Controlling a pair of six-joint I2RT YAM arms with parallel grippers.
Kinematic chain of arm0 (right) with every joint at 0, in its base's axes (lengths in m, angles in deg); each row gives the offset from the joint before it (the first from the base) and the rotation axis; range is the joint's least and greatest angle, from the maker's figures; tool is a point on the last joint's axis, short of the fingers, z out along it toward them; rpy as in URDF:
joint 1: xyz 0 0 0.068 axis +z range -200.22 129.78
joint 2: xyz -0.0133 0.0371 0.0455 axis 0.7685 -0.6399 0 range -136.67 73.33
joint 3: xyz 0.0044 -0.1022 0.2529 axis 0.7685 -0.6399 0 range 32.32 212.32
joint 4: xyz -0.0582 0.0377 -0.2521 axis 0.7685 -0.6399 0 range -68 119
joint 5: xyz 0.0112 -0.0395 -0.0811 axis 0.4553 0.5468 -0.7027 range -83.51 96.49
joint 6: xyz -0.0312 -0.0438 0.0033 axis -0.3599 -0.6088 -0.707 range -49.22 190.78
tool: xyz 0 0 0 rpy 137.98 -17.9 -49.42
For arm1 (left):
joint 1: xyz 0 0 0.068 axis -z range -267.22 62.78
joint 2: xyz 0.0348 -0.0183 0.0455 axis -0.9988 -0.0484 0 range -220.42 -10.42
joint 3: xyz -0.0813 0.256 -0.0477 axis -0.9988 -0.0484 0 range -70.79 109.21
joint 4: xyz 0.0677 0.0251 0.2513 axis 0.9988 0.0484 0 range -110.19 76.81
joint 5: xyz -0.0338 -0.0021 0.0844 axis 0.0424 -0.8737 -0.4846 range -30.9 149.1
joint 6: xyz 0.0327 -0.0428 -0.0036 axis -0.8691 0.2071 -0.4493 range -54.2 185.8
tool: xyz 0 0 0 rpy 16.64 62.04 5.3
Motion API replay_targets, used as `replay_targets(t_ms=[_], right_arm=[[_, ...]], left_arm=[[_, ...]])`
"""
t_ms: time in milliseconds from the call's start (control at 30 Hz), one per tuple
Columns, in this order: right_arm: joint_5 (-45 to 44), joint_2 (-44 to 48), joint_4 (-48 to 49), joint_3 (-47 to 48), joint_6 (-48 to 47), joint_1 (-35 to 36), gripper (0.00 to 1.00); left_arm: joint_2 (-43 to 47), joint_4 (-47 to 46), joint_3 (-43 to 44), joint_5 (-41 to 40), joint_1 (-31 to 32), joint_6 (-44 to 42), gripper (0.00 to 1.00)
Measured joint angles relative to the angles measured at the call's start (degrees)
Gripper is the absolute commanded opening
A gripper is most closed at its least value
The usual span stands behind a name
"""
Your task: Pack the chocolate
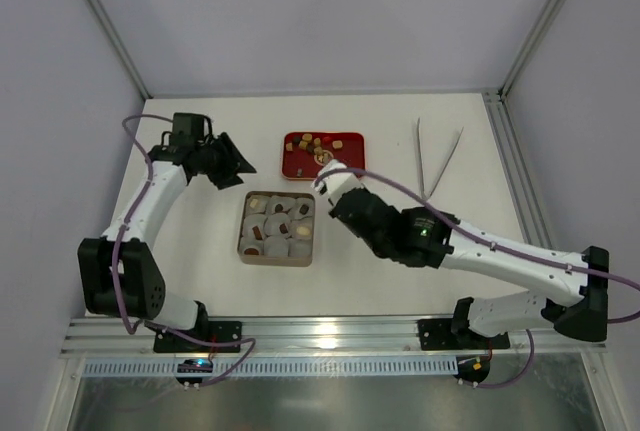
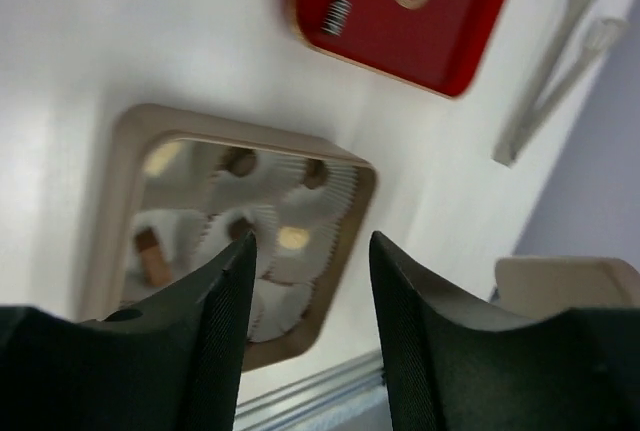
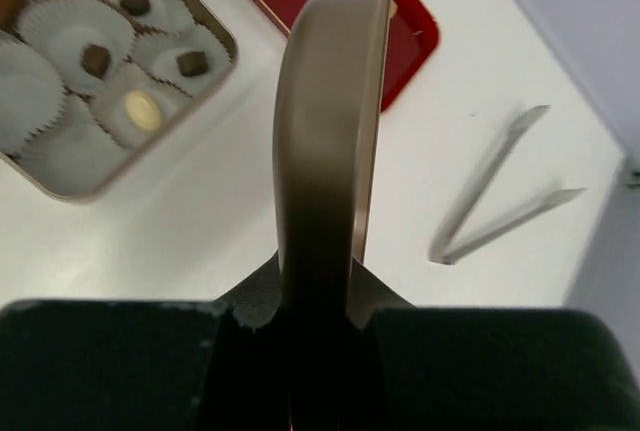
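Likely closing step: right gripper (image 3: 315, 291) pinching lid (image 3: 325, 131) edge-on, left gripper (image 2: 312, 281) spread. Next: tip lid flat, square over tin (image 1: 276, 262) of chocolate (image 3: 95, 59) at 8 o'clock.

Left arm: the white-shelled left arm (image 1: 150, 201) is stretched forward, wrist turned inward.
Left gripper: the black two-finger left gripper (image 2: 310, 246) is held parted, nothing gripped.
Right arm: the white-shelled right arm (image 1: 510, 256) is reached leftward.
Right gripper: the black two-finger right gripper (image 3: 315, 291) is clamped on a thin tan metal lid (image 3: 325, 101), held edge-on.
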Motion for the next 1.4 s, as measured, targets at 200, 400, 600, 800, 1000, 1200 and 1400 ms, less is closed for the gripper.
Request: replay_targets(t_ms=[200, 400, 600, 800, 1000, 1200, 1400], right_arm=[[22.29, 6.54, 2.84, -0.61, 10.69, -15.80, 0.04], [43.71, 8.35, 13.94, -8.26, 22.01, -25.86, 0.04], [60.24, 6.69, 29.31, -19.58, 35.17, -33.51, 0.04], [69.35, 4.44, 45.64, -27.30, 46.82, -37.73, 0.04], [74.51, -0.09, 59.56, -31.80, 55.67, -39.69, 0.04], [77.83, -4.24, 68.96, -35.04, 61.81, -40.74, 0.04], [79.93, -7.91, 76.50, -37.20, 66.10, -41.44, 0.04]], left_arm=[[8.00, 4.28, -7.30, -14.62, -4.33, -3.37, 0.33], [8.70, 4.00, -17.94, -18.99, -5.99, -2.82, 0.30], [6.05, -0.02, -24.55, -17.53, -5.97, 0.13, 0.30], [4.33, -5.11, -26.77, -15.43, -4.74, 3.15, 0.30], [4.33, -8.22, -26.88, -15.23, 0.26, 6.08, 0.30], [4.35, -9.79, -27.21, -15.26, 5.27, 9.70, 0.30], [5.40, -11.37, -28.13, -15.04, 7.89, 13.55, 0.31]])
